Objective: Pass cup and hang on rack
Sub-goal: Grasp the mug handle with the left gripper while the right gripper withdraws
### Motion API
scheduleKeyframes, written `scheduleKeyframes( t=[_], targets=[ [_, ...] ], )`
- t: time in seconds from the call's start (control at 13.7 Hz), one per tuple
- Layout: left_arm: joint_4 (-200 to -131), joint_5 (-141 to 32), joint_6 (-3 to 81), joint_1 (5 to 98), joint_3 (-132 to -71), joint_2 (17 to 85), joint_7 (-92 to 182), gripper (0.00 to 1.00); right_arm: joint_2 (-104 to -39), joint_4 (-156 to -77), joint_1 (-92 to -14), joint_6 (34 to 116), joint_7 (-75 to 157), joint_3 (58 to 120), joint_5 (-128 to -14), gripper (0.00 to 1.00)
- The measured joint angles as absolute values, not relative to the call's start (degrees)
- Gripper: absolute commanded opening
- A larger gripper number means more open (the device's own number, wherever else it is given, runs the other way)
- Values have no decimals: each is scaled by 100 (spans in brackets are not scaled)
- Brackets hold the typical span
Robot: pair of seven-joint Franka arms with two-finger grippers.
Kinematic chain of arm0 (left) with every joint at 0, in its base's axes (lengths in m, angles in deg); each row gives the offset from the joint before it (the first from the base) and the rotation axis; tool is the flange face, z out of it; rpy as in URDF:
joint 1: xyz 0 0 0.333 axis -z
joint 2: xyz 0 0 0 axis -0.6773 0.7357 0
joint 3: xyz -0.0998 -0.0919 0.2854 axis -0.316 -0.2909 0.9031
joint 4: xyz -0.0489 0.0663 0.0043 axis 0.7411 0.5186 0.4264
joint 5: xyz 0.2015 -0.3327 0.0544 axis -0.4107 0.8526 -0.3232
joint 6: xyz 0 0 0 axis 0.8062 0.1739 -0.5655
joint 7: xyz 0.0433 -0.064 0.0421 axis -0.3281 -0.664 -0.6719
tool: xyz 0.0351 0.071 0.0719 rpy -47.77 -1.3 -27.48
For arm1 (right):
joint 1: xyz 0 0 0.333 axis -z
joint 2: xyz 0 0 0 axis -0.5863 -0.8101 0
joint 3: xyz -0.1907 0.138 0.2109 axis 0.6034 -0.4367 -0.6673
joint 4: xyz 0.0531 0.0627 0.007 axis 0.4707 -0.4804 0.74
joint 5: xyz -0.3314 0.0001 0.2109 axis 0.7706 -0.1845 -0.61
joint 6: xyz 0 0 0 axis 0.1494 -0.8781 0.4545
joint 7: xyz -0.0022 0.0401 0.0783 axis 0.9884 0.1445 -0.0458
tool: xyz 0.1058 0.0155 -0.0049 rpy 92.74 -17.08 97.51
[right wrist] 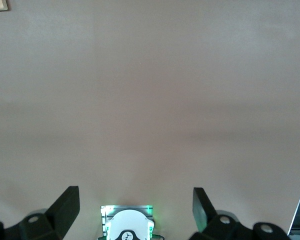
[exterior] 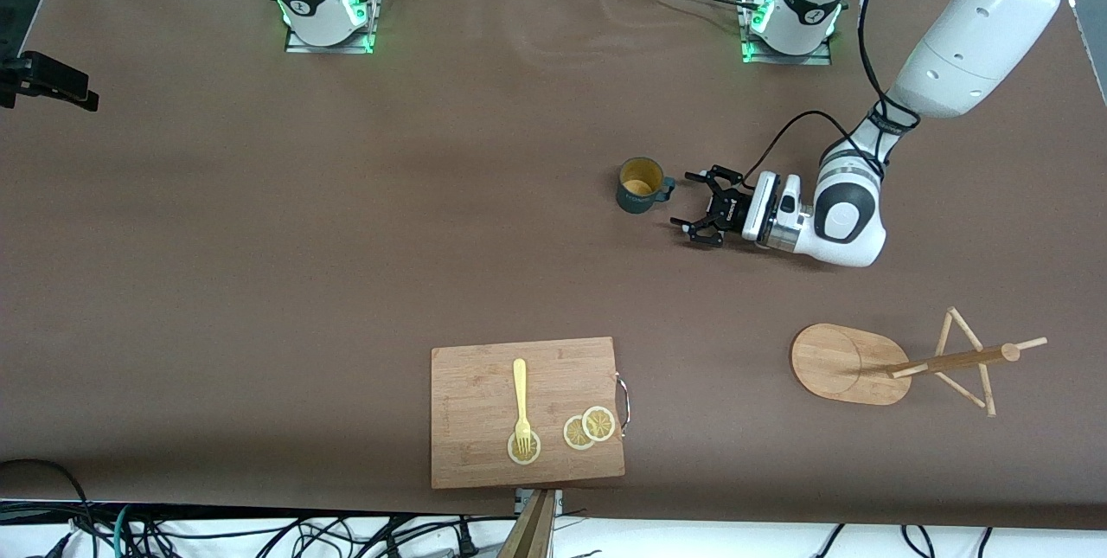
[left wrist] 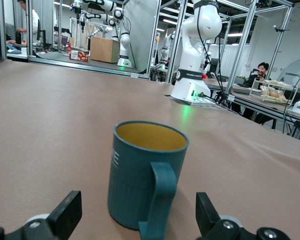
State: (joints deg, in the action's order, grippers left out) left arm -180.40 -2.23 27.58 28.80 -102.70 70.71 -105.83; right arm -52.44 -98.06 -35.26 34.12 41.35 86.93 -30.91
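Left pincer [exterior: 702,208] low over table [exterior: 259,281], fingers [left wrist: 65,215] spread wide, holding nothing; teal cup [exterior: 641,186] upright just ahead, yellow inside, handle facing pincer; right pincer [right wrist: 135,212] open, waiting high above table.

Both arms wear glossy white rounded shells with dark grey joint rings. Each base sits on a metal plate lit by green lamps, with a small red knob beside it. A black cable loops along the left arm's forearm to its silver wrist flange. The left tool [exterior: 702,210] is black, with angular fingers.
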Motion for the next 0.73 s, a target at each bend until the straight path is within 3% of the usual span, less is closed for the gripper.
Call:
scheduleKeyframes(
  t=[0.15, 0.29, 0.44, 0.51, 0.59, 0.73],
  targets=[
    [-18041, -223, 2765, 2910, -10268, 7236, -10795, 100, -5255, -9806, -3526, 3423, 4129, 8693, -3091, 100],
    [-18041, -223, 2779, 2968, -10268, 7385, -11045, 72, -5267, -9806, -3526, 3435, 4127, 8693, -3091, 100],
    [-18041, -211, 2804, 3013, -10271, 7450, -11226, 25, -5273, -9806, -3526, 3443, 4123, 8691, -3091, 100],
    [-18041, -200, 2807, 3026, -10272, 7455, -11273, 8, -5273, -9806, -3526, 3446, 4123, 8688, -3091, 100],
    [-18037, -190, 2808, 3036, -10272, 7454, -11293, 0, -5273, -9806, -3526, 3452, 4122, 8686, -3091, 100],
    [-18029, -182, 2809, 3054, -10272, 7455, -11325, 0, -5273, -9806, -3526, 3459, 4121, 8686, -3091, 100]
  ],
)
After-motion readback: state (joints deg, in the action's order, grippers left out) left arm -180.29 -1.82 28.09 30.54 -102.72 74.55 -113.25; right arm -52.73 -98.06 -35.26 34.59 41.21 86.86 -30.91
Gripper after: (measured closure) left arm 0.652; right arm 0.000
